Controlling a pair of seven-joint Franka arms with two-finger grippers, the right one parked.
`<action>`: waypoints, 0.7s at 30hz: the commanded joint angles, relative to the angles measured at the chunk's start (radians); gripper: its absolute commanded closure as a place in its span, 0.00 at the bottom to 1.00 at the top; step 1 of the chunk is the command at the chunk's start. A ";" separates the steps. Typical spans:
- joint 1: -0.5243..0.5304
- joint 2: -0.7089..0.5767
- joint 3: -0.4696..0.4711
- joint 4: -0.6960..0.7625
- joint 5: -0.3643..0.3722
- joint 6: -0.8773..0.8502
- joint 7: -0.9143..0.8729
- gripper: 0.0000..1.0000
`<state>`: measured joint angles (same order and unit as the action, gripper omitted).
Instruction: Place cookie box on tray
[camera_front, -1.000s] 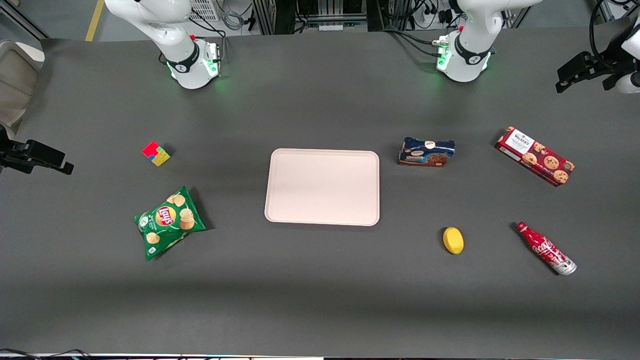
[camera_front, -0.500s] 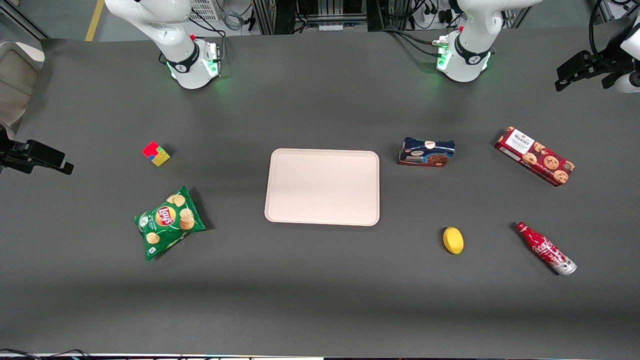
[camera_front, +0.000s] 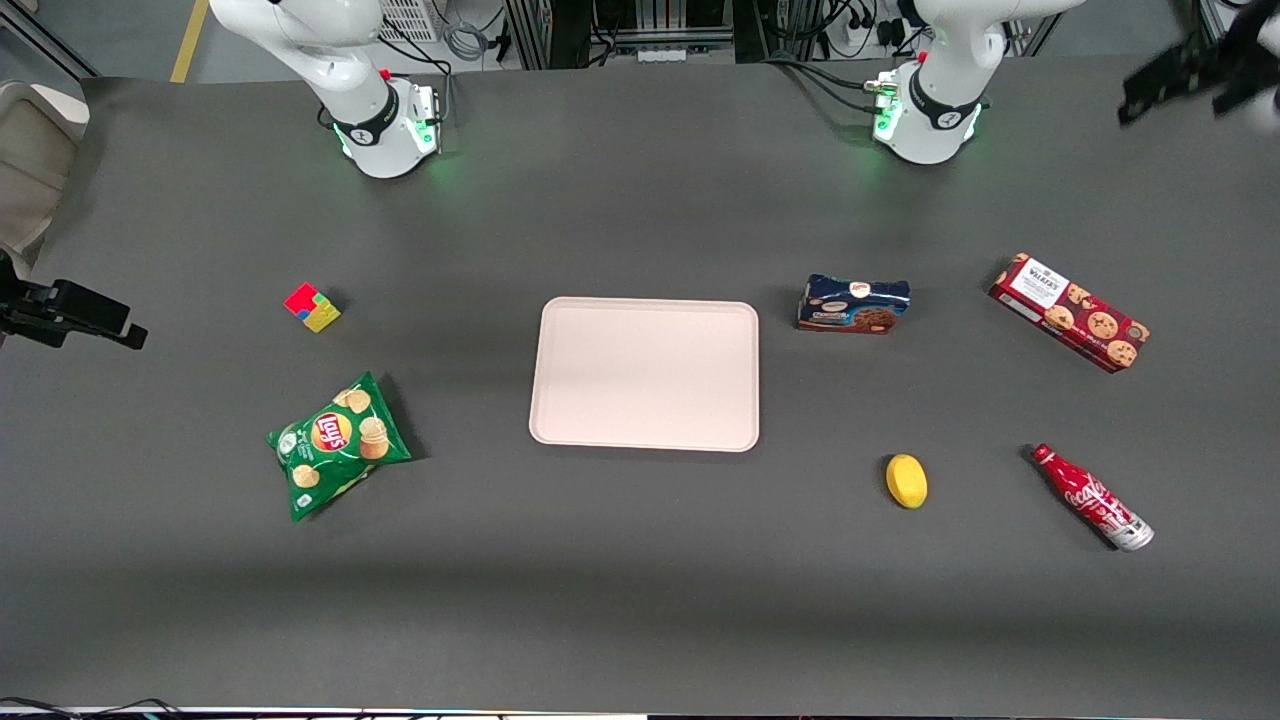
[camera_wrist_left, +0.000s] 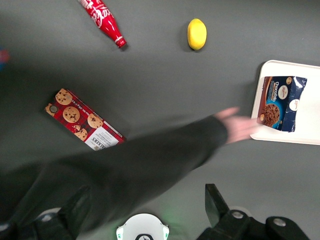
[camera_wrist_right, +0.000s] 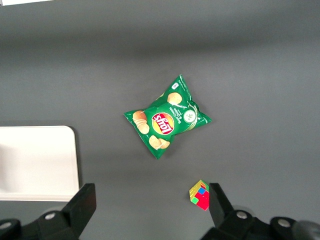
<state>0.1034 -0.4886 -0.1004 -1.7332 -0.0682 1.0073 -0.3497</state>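
Cookie box on the table, gripper high and away

In the front view's middle band, the cookie box (camera_front: 853, 305) lies near the tray (camera_front: 645, 375), toward the working arm's end, not on it. The gripper (camera_front: 1190, 72) hangs at the frame's upper edge above that end of the table, its fingers (camera_wrist_left: 216, 199) spread apart, holding nothing.

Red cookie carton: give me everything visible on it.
The red cookie carton is a long, flat cardboard-looking box with chocolate-chip cookie pictures and a white label at one end. It lies flat and skewed on the table toward the working arm's end, touching nothing. The gripper hangs open, farther from the front camera.
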 joint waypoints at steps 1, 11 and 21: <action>0.001 -0.028 -0.103 -0.068 -0.071 0.017 -0.328 0.00; -0.007 -0.021 -0.217 -0.417 -0.139 0.459 -0.810 0.00; -0.010 0.028 -0.274 -0.672 -0.186 0.856 -0.917 0.00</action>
<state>0.1013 -0.4426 -0.3661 -2.3038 -0.2215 1.7279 -1.2176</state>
